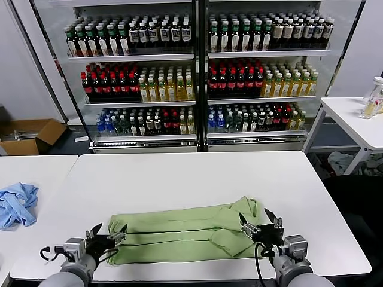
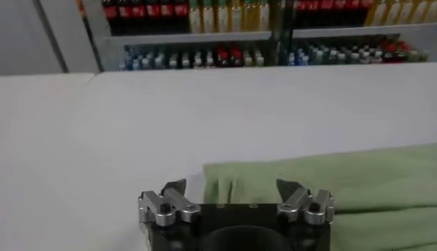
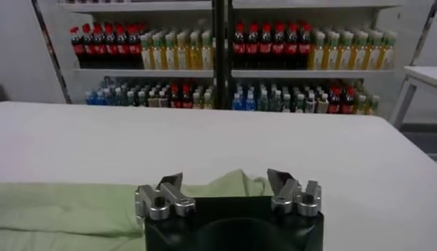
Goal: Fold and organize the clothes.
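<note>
From my left gripper (image 1: pixel 108 233) the folded shirt (image 1: pixel 185 230) stretches rightward across the table (image 1: pixel 179 173) to my right gripper (image 1: pixel 261 222). A crumpled cloth (image 1: pixel 17 203) lies farther left (on the neighbouring table), bottle shelves (image 1: pixel 197 72) behind.

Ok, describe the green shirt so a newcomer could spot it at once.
Look at the big white table in front of the drinks shelves. Along its near edge lies the green shirt, folded into a long band. The only other fabric is a crumpled blue cloth on the neighbouring table.
</note>
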### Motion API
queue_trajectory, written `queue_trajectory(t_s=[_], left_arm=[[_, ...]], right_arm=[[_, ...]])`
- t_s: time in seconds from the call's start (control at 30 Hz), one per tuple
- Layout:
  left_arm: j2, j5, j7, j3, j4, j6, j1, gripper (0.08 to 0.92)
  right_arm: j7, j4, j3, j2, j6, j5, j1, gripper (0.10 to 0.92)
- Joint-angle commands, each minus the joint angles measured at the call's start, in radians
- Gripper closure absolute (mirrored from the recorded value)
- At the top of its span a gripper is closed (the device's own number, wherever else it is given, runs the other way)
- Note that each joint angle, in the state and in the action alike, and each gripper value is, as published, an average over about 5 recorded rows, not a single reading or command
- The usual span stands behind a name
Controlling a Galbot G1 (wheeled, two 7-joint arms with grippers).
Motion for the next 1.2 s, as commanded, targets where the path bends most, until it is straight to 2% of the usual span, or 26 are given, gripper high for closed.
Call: queue_trajectory(t_s=[0.03,0.1,0.2,0.47,0.87,0.97,1.03,1.2], left_arm=[[-0.107,0.008,-0.126,0.043,-0.005,0.005,0.010,0.180],[-0.117,0.000,-0.131,0.045,0.010,-0.004,-0.007,0.180],[-0.124,-0.014,-0.133,0.048,0.032,-0.014,-0.030,0.225],[-0.137,-0.004,-0.135,0.086,0.051,-0.012,-0.052,0.458],[-0.132,0.178,-0.145,0.103,0.068,0.011,-0.078,0.804],[-0.102,0.218,-0.140,0.026,0.029,0.013,-0.070,0.872],[-0.065,0.246,-0.114,-0.067,0.004,0.014,-0.054,0.888],[0.031,0.364,0.015,-0.371,0.014,0.014,0.021,0.892]], right_arm=[[0.003,0.063,0.010,0.005,0.000,-0.029,-0.036,0.205],[0.004,0.057,0.007,0.009,0.000,-0.034,-0.036,0.203],[0.004,0.051,0.004,0.013,0.000,-0.041,-0.033,0.203],[0.005,0.037,0.004,0.021,0.001,-0.062,-0.031,0.203],[0.007,0.033,0.003,0.020,0.001,-0.076,-0.029,0.203],[0.006,0.036,0.012,0.011,0.001,-0.079,-0.025,0.203],[0.004,0.039,0.023,0.004,0.001,-0.079,-0.024,0.203],[0.001,0.038,0.050,-0.007,0.001,-0.075,-0.022,0.203]])
